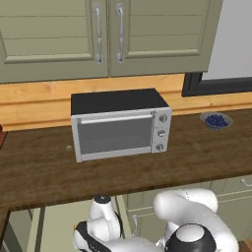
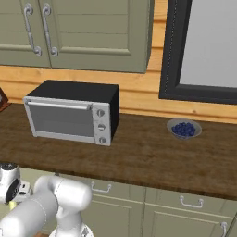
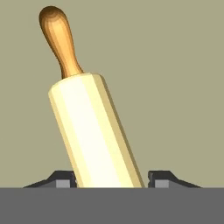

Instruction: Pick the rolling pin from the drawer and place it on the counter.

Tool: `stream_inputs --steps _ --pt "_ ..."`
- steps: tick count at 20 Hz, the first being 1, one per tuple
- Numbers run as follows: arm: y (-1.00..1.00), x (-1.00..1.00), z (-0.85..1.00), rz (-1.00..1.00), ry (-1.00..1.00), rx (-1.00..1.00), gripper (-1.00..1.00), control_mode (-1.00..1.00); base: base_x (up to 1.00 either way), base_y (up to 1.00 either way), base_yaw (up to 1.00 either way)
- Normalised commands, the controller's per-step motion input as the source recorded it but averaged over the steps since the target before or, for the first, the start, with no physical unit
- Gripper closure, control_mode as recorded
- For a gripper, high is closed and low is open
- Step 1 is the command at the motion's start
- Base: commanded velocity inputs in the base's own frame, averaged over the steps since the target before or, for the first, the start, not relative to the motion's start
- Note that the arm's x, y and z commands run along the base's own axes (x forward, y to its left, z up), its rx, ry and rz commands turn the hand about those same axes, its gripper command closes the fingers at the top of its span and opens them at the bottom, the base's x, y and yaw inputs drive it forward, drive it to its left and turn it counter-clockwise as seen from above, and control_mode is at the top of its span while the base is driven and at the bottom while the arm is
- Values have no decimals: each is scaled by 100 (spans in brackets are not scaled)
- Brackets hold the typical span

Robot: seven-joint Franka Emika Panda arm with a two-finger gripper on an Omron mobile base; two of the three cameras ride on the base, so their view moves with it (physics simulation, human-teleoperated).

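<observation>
Arm bent low beneath the surface [image 1: 39,172] edge, its pincer [image 3: 111,181] clamping the rolling pin [image 3: 94,135] between both fingertips.

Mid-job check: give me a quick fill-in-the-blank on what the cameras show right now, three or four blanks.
1. In the hand view, the rolling pin sits between the two dark fingertips of the ____.
2. The bowl on the counter holds ____.
3. The toaster oven has three ____ on its right side.
4. The visible handle peg of the rolling pin is coloured ____.

Missing words: gripper; blueberries; knobs; orange
</observation>
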Motion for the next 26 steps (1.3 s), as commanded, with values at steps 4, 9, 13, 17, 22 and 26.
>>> stream_inputs --steps 4,9,13,17,22,26 --pt "4 -14 54 0 -2 0 100 -100 0 0 0" --pt "9 -37 100 0 -1 0 100 -100 0 0 0" --pt "16 -10 100 -1 0 0 100 -100 0 0 0" --pt "6 10 100 -14 0 -1 100 -100 0 0 0" --pt "-32 54 100 -21 1 0 100 -100 0 0 0" --pt "-42 71 98 -20 1 0 100 -100 0 0 0"
